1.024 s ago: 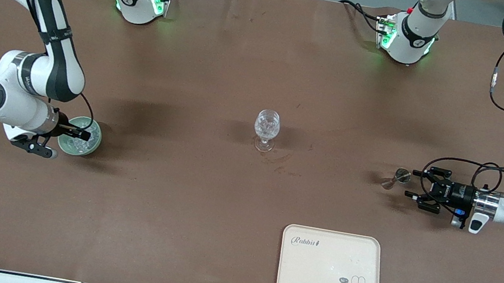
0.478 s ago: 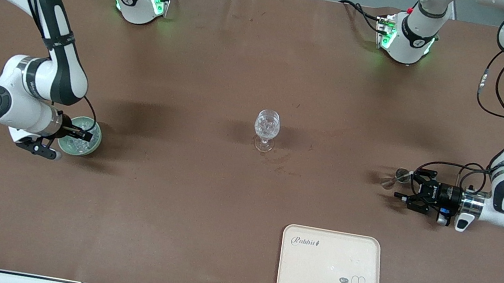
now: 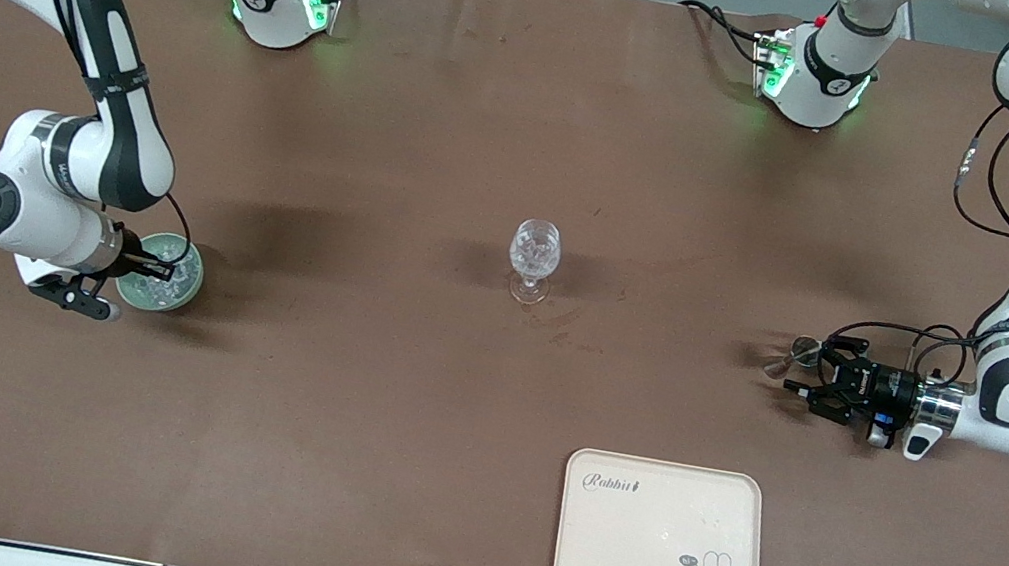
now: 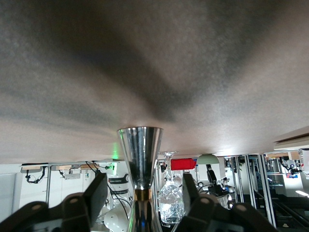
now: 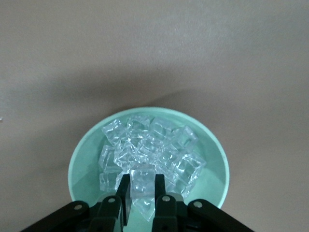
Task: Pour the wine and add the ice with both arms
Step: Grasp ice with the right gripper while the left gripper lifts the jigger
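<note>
Front view. Brown tabletop (image 3: 361, 422). Wine glass (image 3: 534, 258) stands upright near the middle, clear chunks visible in its bowl. Cream tray (image 3: 662, 537) with a rabbit print lies nearer the camera than the glass, toward the left arm's end. Green bowl (image 3: 172, 283) sits toward the right arm's end; the right hand (image 3: 158, 272) is down at the bowl, reaching over its rim. Toward the left arm's end, a metal jigger (image 3: 789, 357) stands on the tabletop, and the left hand (image 3: 805, 371) lies low and level with its fingers on either side of the jigger.

Left wrist view. Left hand (image 4: 140, 192): two black fingers (image 4: 95, 192) stand apart with the jigger (image 4: 139, 152) between them. Jigger is a polished double cone with a brass band at the waist. Gaps show on both sides, so the hand is spread and not gripping. Wine glass (image 4: 171, 195) is visible farther off, past the jigger, with its bowl full of ice.

Right wrist view. Green bowl (image 5: 217, 162) holds a heap of ice (image 5: 159, 145) cubes. Right hand (image 5: 143, 193): fingers (image 5: 124, 191) drawn close, pinching one ice cube (image 5: 143, 182) between them at the near edge of the heap, inside the bowl.
</note>
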You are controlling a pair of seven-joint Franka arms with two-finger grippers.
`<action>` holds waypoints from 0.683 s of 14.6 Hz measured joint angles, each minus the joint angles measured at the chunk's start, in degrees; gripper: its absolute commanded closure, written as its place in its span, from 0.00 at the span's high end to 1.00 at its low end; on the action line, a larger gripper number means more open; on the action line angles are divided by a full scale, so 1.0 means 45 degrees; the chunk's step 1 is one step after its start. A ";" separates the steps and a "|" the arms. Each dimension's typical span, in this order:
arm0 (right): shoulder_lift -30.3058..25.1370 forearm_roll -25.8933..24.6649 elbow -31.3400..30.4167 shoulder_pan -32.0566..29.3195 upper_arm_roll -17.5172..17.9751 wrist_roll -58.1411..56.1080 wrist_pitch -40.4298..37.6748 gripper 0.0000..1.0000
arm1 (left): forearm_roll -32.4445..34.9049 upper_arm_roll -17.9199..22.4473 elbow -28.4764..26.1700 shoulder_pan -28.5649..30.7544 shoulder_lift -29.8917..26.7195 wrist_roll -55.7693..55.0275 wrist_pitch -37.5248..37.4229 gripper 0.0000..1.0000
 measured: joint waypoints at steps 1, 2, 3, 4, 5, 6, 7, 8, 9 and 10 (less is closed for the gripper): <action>-0.0198 -0.0143 0.0214 0.0000 -0.0001 0.0000 -0.0435 0.08 | 0.0000 0.0000 -0.0003 -0.0014 0.0023 -0.0002 0.0000 0.61; -0.0510 -0.0233 0.0562 -0.0001 -0.0003 0.0000 -0.1173 0.08 | 0.0000 -0.0003 -0.0006 -0.0035 0.0040 -0.0002 -0.0002 0.58; -0.0925 -0.0319 0.1014 -0.0002 -0.0005 0.0000 -0.2056 0.08 | 0.0000 -0.0008 -0.0012 -0.0070 0.0049 -0.0007 -0.0004 0.54; -0.1396 -0.0353 0.1518 -0.0004 -0.0006 -0.0004 -0.2965 0.08 | 0.0000 -0.0011 -0.0028 -0.0110 0.0056 -0.0011 -0.0006 0.50; -0.1907 -0.0365 0.2055 -0.0004 -0.0004 -0.0023 -0.3848 0.08 | 0.0000 -0.0017 -0.0061 -0.0147 0.0061 -0.0013 -0.0006 0.47; -0.2384 -0.0374 0.2613 -0.0004 -0.0004 -0.0106 -0.4711 0.08 | 0.0000 -0.0023 -0.0097 -0.0174 0.0064 -0.0016 -0.0009 0.43; -0.2768 -0.0378 0.3231 -0.0005 -0.0004 -0.0306 -0.5562 0.08 | 0.0000 -0.0026 -0.0119 -0.0188 0.0067 -0.0016 -0.0016 0.39; -0.3037 -0.0378 0.3881 -0.0005 -0.0003 -0.0557 -0.6387 0.08 | 0.0000 -0.0028 -0.0126 -0.0192 0.0067 -0.0017 -0.0026 0.35; -0.3214 -0.0378 0.4569 -0.0008 -0.0004 -0.0772 -0.7223 0.08 | 0.0000 -0.0028 -0.0127 -0.0190 0.0067 -0.0018 -0.0052 0.31; -0.3327 -0.0377 0.5227 -0.0009 -0.0003 -0.0886 -0.7976 0.08 | 0.0000 -0.0027 -0.0127 -0.0188 0.0067 -0.0018 -0.0079 0.27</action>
